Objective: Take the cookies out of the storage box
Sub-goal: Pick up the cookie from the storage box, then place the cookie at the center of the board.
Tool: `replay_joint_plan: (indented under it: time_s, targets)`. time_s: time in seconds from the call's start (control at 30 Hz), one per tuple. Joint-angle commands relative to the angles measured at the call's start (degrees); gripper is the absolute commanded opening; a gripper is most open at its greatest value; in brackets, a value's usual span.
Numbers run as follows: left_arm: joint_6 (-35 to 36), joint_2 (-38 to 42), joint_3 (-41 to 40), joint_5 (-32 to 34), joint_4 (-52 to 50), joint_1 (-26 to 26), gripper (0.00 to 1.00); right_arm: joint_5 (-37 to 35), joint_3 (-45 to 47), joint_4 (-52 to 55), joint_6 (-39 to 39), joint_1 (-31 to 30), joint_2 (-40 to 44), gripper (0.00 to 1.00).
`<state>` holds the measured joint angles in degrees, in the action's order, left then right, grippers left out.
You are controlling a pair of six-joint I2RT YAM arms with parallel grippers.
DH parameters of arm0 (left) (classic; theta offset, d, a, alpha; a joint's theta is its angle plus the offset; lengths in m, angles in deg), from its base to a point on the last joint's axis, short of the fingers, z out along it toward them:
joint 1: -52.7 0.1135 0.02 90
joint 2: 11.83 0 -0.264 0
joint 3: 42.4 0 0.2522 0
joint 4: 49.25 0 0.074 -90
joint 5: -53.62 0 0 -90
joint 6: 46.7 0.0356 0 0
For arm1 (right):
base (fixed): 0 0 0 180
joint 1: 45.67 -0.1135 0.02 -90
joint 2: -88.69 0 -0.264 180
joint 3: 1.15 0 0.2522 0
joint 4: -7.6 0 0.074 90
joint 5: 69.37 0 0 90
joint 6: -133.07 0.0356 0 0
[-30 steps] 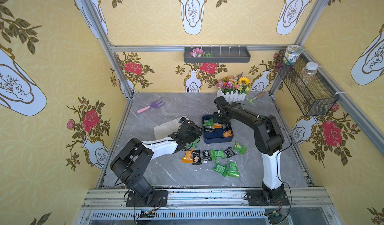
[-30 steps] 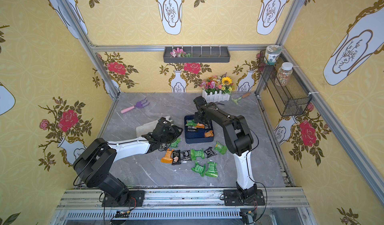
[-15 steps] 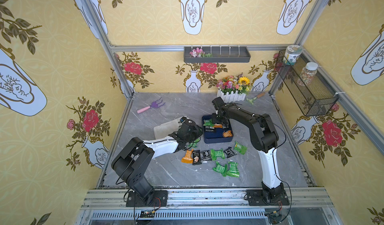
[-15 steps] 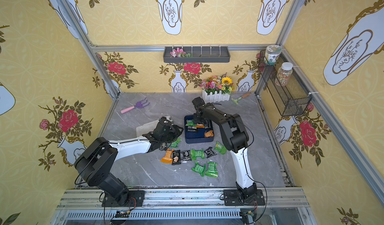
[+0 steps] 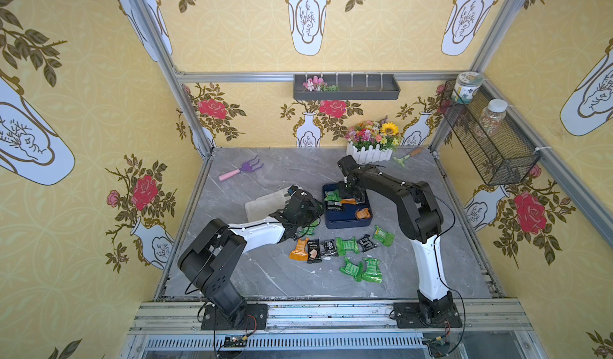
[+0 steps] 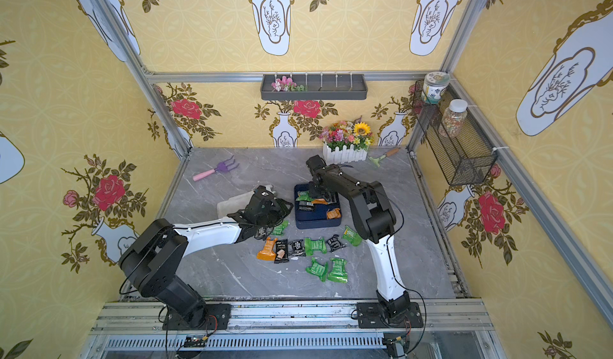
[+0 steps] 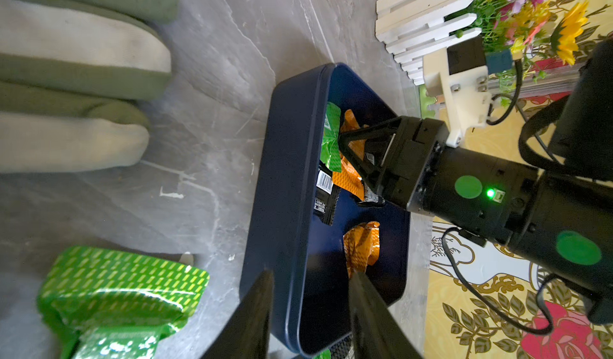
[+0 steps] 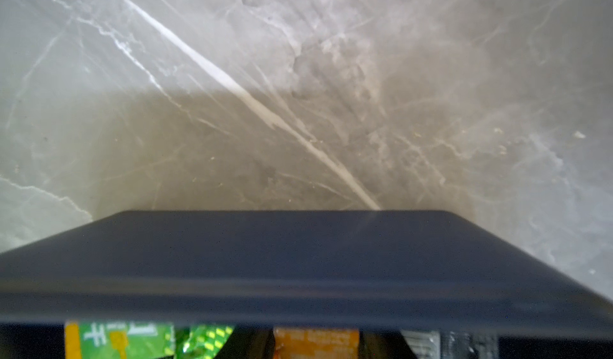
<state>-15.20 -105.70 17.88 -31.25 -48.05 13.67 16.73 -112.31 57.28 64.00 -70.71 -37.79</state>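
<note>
"Inside the navy storage box [image 5: 348, 225], where does the right gripper [image 7: 341, 143] stand?" the desk asks.

"Low among the cookies, its fingertips drawn close together at the edge of a green packet [image 7: 331, 138] that lies on an orange packet [image 7: 351, 174]," the photographer replies. "Whether they pinch either wrapper cannot be told. A black packet [image 7: 323, 201] lies just beside the tips. A second orange packet [image 7: 361, 244] sits apart from them, toward the left gripper [image 7: 311, 274]."

"And that left gripper?"

"Jaws parted at the box's near corner, one finger outside the wall, the other over the inside. Contact with the rim cannot be made out."

"Which cookies are out of the box?"

"On the grey table [image 5: 265, 274], a bright green packet [image 7: 122, 284] lies just beside the left gripper, on the side away from the box. Past it, toward the robot's bases, a row of loose packets [image 5: 346, 245] runs orange, black and green. A green pair [image 5: 361, 269] lies nearer the bases again. A work glove [image 7: 83, 58] lies on the far side of the left gripper from the right gripper. Behind the right gripper, a white-fenced flower planter [image 5: 370, 153] stands at the wall."
</note>
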Motion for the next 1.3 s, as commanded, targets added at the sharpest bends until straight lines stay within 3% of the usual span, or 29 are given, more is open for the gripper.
replay_joint_plan:
  time_s: [0.0,0.6,0.93,1.27]
  targets:
    - [0.22,-0.18,0.16,-0.2,0.4,0.02,0.43,-0.56,-1.02,1.56,-0.43,-0.18,2.19,0.39]
    - [0.31,-0.11,-0.02,-1.07,1.02,0.05,0.43,-1.66,0.26,3.84,0.04,-1.45,9.61,0.37]
    - [0.35,0.17,-0.64,-1.73,2.09,0.05,0.42,-5.34,20.18,6.12,4.2,-4.17,29.69,0.37]
    - [0.58,0.37,-0.64,-1.35,2.09,0.04,0.42,-7.31,40.63,13.81,17.69,-6.49,50.05,0.37]
